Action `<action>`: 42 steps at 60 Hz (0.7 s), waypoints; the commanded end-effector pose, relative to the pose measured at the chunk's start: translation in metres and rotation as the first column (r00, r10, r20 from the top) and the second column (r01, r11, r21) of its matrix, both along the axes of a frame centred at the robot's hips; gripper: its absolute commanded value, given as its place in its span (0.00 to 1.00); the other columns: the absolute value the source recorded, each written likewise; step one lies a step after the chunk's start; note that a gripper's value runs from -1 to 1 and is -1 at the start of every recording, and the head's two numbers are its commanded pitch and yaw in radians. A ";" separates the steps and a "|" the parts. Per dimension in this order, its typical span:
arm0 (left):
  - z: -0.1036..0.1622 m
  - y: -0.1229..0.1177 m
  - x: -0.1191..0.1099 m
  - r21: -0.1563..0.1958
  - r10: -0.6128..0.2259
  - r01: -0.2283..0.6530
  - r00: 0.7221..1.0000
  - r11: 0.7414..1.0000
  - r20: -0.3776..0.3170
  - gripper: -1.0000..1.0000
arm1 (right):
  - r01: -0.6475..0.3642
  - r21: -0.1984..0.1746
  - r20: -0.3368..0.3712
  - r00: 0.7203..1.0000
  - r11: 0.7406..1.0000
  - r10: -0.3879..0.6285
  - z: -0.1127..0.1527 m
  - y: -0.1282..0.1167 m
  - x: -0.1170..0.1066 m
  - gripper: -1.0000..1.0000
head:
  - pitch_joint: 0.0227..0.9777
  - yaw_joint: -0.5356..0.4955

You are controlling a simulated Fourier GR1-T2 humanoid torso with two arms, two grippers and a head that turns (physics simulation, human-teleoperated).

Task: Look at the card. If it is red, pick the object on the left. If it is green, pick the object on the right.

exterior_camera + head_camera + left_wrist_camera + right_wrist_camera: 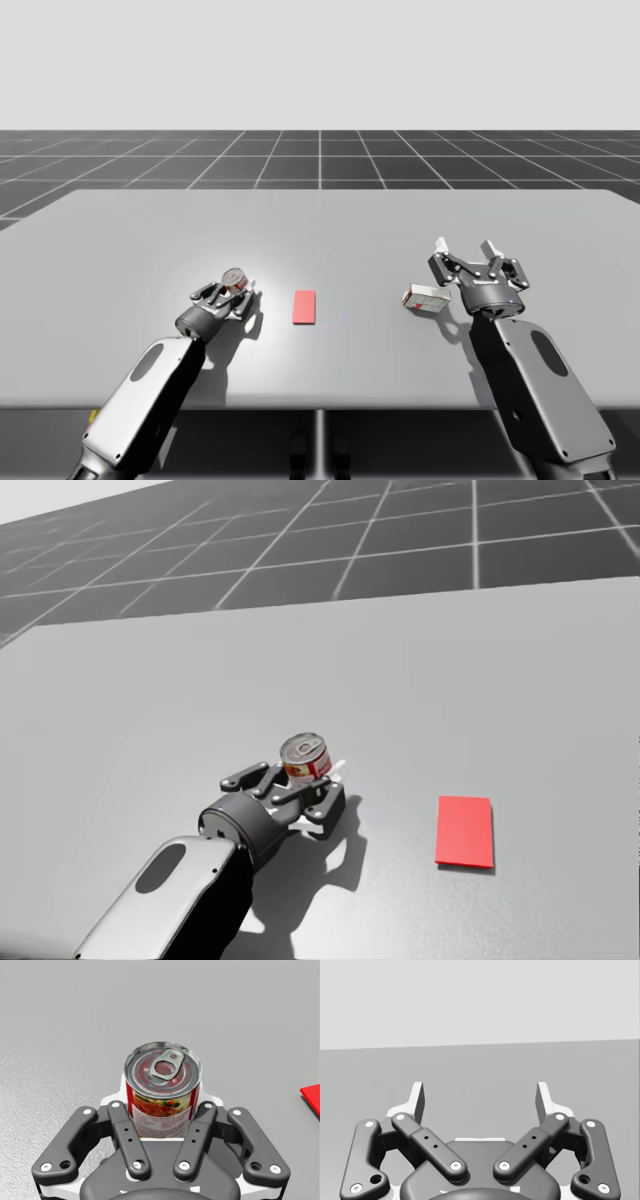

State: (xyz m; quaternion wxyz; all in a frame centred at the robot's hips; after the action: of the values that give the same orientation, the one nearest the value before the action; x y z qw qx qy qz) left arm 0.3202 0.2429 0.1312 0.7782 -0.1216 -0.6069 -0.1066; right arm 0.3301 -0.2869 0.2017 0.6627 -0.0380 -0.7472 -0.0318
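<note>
1. My left gripper (162, 1107) pinches the upright red-labelled can (163, 1077) between its jaws; the wrist view shows the pull-tab lid.
2. The head view shows the red card (465, 831) lying apart, beside that gripper.
3. My right gripper (481, 1102) has its jaws spread; the high view shows a white-and-red box (426, 298) just beside them.

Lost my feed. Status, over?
Left gripper shut on can. Right gripper open, near box. Card red. Nothing blocking lift.

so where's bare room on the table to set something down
Widest bare stretch: the far half of the table, behind everything. Also free: the gap between the red card and the white box. Crowded: the can, held in my left gripper, and the box beside my open right gripper.
</note>
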 end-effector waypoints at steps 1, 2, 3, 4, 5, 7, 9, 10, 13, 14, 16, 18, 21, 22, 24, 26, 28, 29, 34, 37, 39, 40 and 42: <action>-0.009 -0.002 -0.005 0.003 -0.080 0.081 0.996 0.997 -0.033 1.00 | 0.000 0.000 -0.001 1.000 1.000 0.000 0.000 0.000 0.000 0.00 | 0.61 0.82; -0.009 -0.002 -0.005 0.003 -0.081 0.081 0.996 0.997 -0.033 1.00 | 0.000 0.000 -0.001 1.000 1.000 0.000 0.000 0.000 0.000 0.00 | 0.60 0.82; -0.009 -0.002 -0.005 0.003 -0.081 0.081 0.996 0.997 -0.034 1.00 | 0.000 0.000 -0.001 1.000 1.000 0.000 0.000 0.000 0.000 0.00 | 0.59 0.82; -0.009 -0.002 -0.005 0.003 -0.082 0.082 0.996 0.997 -0.034 1.00 | 0.000 0.000 -0.002 1.000 1.000 0.000 0.000 0.000 0.000 0.00 | 0.58 0.82; -0.009 -0.002 -0.005 0.004 -0.083 0.083 0.996 0.997 -0.035 1.00 | 0.000 0.000 -0.002 1.000 1.000 0.000 0.000 0.000 0.000 0.00 | 0.55 0.82; -0.009 -0.002 -0.006 0.004 -0.084 0.084 0.996 0.996 -0.036 1.00 | 0.000 0.000 -0.002 1.000 1.000 0.000 0.000 0.000 0.000 0.00 | 0.54 0.83; -0.010 -0.003 -0.006 0.005 -0.085 0.085 0.996 0.996 -0.037 1.00 | 0.000 0.000 -0.001 1.000 1.000 0.000 0.000 0.000 0.000 0.00 | 0.51 0.83; -0.010 -0.003 -0.006 0.005 -0.086 0.087 0.996 0.996 -0.039 1.00 | 0.000 0.000 -0.001 1.000 1.000 0.000 0.000 0.000 0.000 0.00 | 0.50 0.83; -0.010 -0.004 -0.007 0.007 -0.089 0.090 0.995 0.996 -0.041 1.00 | 0.000 0.001 0.000 1.000 1.000 0.000 0.000 0.000 0.000 0.00 | 0.48 0.84; -0.010 -0.004 -0.007 0.008 -0.090 0.091 0.995 0.996 -0.041 1.00 | 0.000 0.001 0.000 1.000 1.000 0.000 0.000 0.000 0.000 0.00 | 0.47 0.84; -0.010 -0.005 -0.007 0.008 -0.093 0.094 0.995 0.996 -0.042 1.00 | -0.001 0.000 0.000 1.000 1.000 0.001 0.000 -0.001 -0.001 0.00 | 0.46 0.84; -0.009 -0.006 -0.007 0.009 -0.095 0.095 0.995 0.995 -0.041 1.00 | -0.001 0.000 0.001 1.000 1.000 0.001 0.000 -0.001 -0.001 0.00 | 0.45 0.84; -0.007 -0.007 -0.009 0.008 -0.099 0.100 0.994 0.995 -0.038 1.00 | -0.002 0.000 0.000 1.000 1.000 0.002 0.000 -0.001 -0.001 0.00 | 0.44 0.85; -0.006 -0.007 -0.009 0.008 -0.100 0.101 0.994 0.995 -0.037 1.00 | -0.002 0.000 -0.001 1.000 1.000 0.002 0.000 -0.001 -0.001 0.00 | 0.44 0.85; -0.003 -0.008 -0.010 0.010 -0.103 0.104 0.994 0.995 -0.033 1.00 | -0.001 0.001 -0.001 1.000 1.000 0.001 0.000 -0.001 -0.001 0.00 | 0.44 0.85; 0.000 -0.008 -0.011 0.009 -0.106 0.106 0.994 0.994 -0.026 1.00 | -0.001 0.002 -0.001 1.000 1.000 0.001 0.000 -0.001 -0.001 0.00 | 0.44 0.85; 0.005 -0.008 -0.011 0.014 -0.107 0.107 0.994 0.994 -0.013 1.00 | -0.001 0.002 -0.002 1.000 1.000 0.001 0.000 -0.001 -0.001 0.00 | 0.44 0.85; 0.007 -0.008 -0.012 0.016 -0.107 0.107 0.994 0.994 -0.008 1.00 | -0.001 0.002 -0.002 1.000 1.000 0.001 0.000 -0.001 -0.001 0.00 | 0.44 0.85; 0.024 -0.008 -0.013 0.013 -0.110 0.110 0.994 0.994 0.024 1.00 | -0.002 0.001 -0.003 1.000 1.000 0.002 -0.001 -0.001 -0.001 0.00 | 0.44 0.85; 0.036 -0.007 -0.012 0.016 -0.113 0.113 0.992 0.993 0.048 1.00 | -0.003 0.002 -0.003 1.000 1.000 0.003 0.000 -0.001 -0.001 0.00 | 0.44 0.85; 0.044 -0.007 -0.012 0.017 -0.115 0.114 0.991 0.993 0.063 1.00 | -0.002 0.002 -0.003 1.000 1.000 0.002 0.000 0.000 -0.001 0.00 | 0.44 0.85; 0.046 -0.007 -0.012 0.018 -0.115 0.114 0.991 0.993 0.067 1.00 | -0.002 0.001 -0.003 1.000 1.000 0.002 0.000 0.000 -0.001 0.00 | 0.44 0.85; 0.051 -0.008 -0.012 0.020 -0.116 0.115 0.990 0.993 0.077 1.00 | -0.002 0.002 -0.002 1.000 1.000 0.002 0.000 -0.001 -0.001 0.00 | 0.44 0.85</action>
State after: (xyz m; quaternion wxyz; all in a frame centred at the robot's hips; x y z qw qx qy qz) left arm 0.3021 0.2474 0.1454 0.7835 -0.1124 -0.6009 -0.1111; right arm 0.3291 -0.2875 0.2016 0.6637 -0.0368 -0.7464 -0.0318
